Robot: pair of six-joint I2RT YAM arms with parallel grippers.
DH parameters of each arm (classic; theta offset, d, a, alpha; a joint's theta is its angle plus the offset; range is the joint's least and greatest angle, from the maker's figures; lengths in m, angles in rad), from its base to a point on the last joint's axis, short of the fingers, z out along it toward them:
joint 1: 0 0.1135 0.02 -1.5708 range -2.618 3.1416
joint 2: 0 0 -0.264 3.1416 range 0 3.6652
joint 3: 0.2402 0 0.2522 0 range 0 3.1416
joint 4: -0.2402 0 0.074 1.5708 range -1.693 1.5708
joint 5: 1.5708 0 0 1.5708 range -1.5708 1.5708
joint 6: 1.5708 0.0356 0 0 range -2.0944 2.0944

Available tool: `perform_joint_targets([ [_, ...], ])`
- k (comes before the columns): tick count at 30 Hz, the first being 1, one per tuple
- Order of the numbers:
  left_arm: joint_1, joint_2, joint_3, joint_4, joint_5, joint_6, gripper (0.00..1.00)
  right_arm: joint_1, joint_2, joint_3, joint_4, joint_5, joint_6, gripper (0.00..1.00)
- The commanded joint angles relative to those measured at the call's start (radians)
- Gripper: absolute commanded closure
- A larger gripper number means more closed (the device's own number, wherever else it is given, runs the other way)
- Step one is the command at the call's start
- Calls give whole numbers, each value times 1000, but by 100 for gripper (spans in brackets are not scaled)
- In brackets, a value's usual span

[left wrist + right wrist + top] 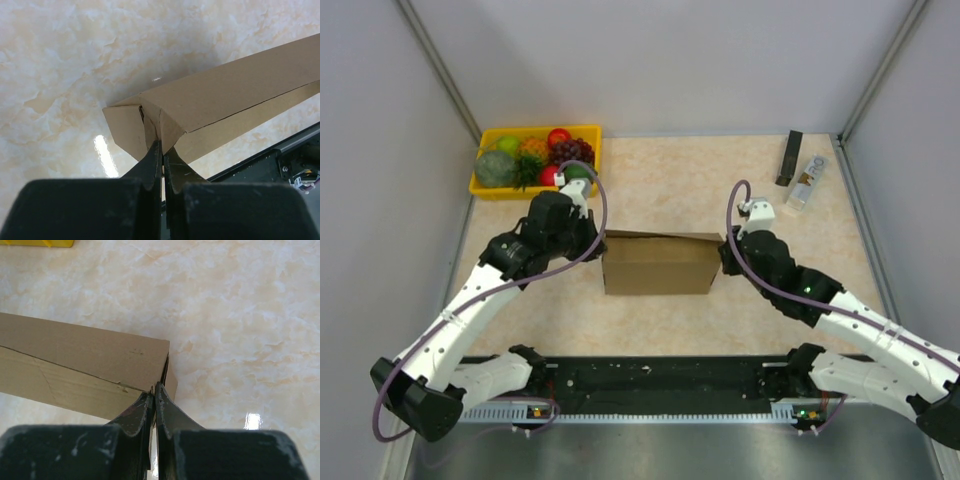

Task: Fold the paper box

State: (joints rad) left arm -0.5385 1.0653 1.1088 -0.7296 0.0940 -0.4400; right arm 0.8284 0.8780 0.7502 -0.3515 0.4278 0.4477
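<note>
The paper box is plain brown cardboard, folded into a rectangular shape over the middle of the table. My left gripper is at its left end. In the left wrist view its jaws are closed on a folded end flap of the box. My right gripper is at the right end. In the right wrist view its jaws are pinched together at the box's near end corner, where the top panel meets the end wall. The box is held up above the table.
A yellow tray of fruit stands at the back left, just behind the left arm. A black bar and a small clear item lie at the back right. A black rail runs along the near edge.
</note>
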Motion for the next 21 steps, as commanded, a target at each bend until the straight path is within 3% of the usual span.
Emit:
perform_joint_targets([
  [1,6,-37,-39,185,108,-78,100,20,35,28,-60,-92,-1,100],
  [2,6,-39,-44,185,105,-59,100,20,38,32,-61,-95,-1,85],
  [3,6,-39,-49,180,96,-54,100,18,35,34,-66,-93,2,78],
  [7,6,-53,-110,164,64,-29,100,20,9,89,-115,-121,25,72],
  [13,6,-82,-182,190,42,-28,100,12,-13,184,-237,-116,66,45],
  [21,6,-87,-184,187,65,-29,100,3,1,175,-279,-116,91,33],
])
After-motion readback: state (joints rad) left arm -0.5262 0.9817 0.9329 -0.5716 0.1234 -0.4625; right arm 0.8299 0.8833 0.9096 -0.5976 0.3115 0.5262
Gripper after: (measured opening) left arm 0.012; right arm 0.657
